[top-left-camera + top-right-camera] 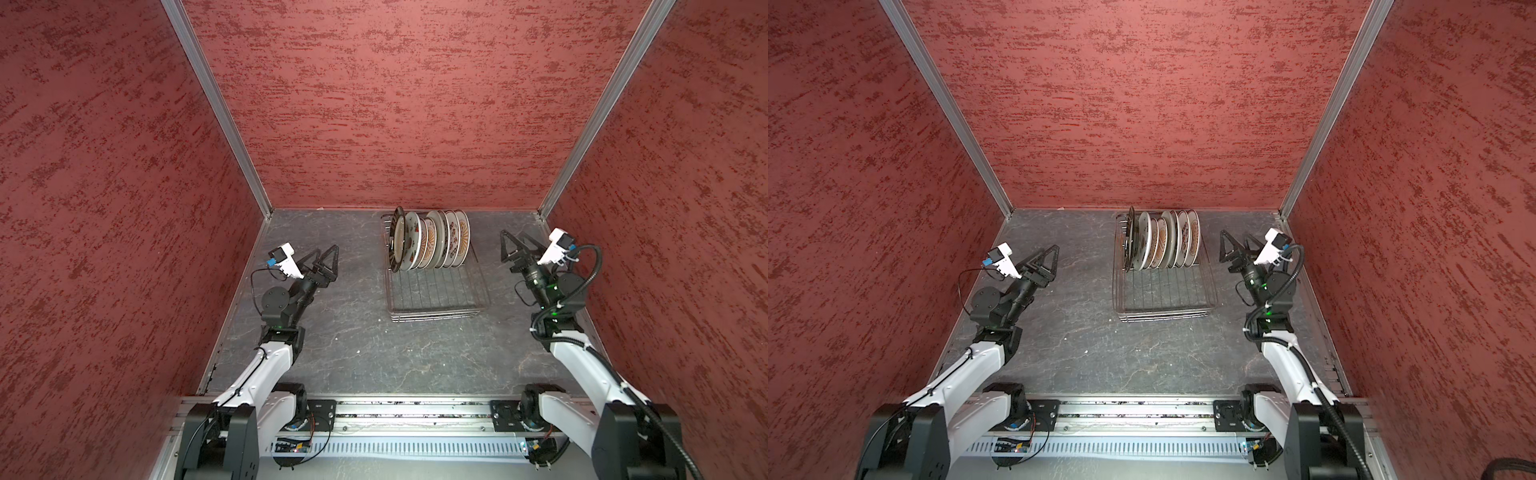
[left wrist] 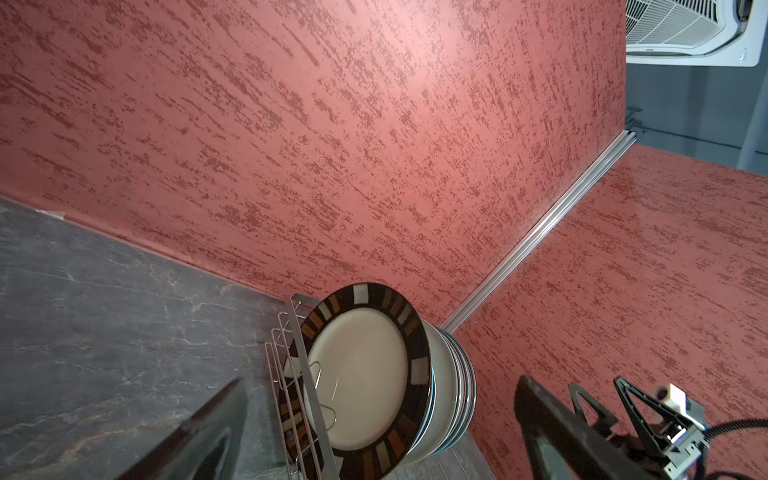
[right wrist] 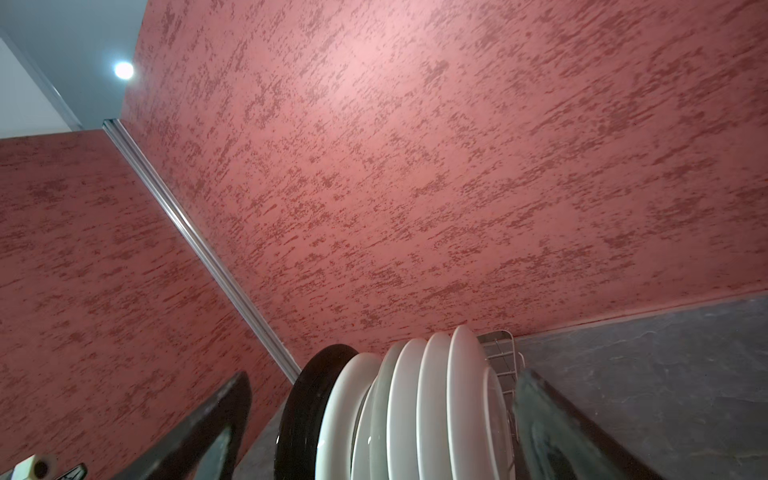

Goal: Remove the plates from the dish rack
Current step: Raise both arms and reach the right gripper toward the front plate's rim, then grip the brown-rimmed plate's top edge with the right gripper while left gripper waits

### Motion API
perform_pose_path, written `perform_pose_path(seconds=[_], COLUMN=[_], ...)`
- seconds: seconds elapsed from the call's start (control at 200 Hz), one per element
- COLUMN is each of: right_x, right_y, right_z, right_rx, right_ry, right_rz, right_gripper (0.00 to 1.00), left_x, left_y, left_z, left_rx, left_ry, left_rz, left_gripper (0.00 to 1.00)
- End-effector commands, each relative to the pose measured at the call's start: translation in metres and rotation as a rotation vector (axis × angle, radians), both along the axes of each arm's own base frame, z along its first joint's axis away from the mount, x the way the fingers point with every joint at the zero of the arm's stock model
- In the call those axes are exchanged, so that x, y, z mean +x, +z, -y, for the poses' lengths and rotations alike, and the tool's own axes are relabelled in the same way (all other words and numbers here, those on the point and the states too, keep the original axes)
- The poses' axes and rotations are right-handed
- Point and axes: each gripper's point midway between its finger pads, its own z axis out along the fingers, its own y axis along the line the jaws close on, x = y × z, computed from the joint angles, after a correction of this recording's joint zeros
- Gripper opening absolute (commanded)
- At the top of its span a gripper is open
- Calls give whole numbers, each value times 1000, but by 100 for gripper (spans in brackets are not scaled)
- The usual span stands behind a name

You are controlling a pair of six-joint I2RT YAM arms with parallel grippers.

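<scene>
As I look out from the arm bases, my left gripper (image 1: 327, 250) is spread wide and holds nothing, and my right gripper (image 1: 515, 237) is the same. The rack (image 1: 434, 309) rests on the table (image 1: 353, 345) between them. Its plates (image 1: 432, 241) stand on edge at its far end, level with both grippers. The dark-rimmed plate (image 2: 361, 382) faces the left gripper, and white backs face the right.

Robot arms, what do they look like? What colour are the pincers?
The left arm and right arm have white shells and black joints. The left pincer and right pincer are black, with triangle-shaped fingers. Black cables loop beside them.
</scene>
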Motion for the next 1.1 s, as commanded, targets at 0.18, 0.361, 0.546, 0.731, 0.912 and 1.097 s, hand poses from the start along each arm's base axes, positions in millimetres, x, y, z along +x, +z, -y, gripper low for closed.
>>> perform_pose_path(seconds=[0.18,0.361,0.546,0.731,0.912,1.097], right_x=[38,50,64,74,83,95], right_y=[-12,-10,-6,-14,-34,-53], right_z=[-50,-87,-134,-189,-237,-250], right_rx=[-179,-285,-370,-496,-566,-649], right_ry=[-58,-88,-81,-73,59,-7], right_rz=[-192,-227,-234,-256,-318,-404], right_gripper=[99,99,95,90,85,76], left_x=[-3,-4,-5,-5,-5,-3], left_y=[18,16,8,2,0,-8], left_z=[35,62,87,86,88,96], left_rx=[47,97,132,134,115,126], left_ry=[-111,-182,-239,-230,-242,-286], left_rz=[58,39,5,-15,-9,-32], left_gripper=[99,99,99,99,99,99])
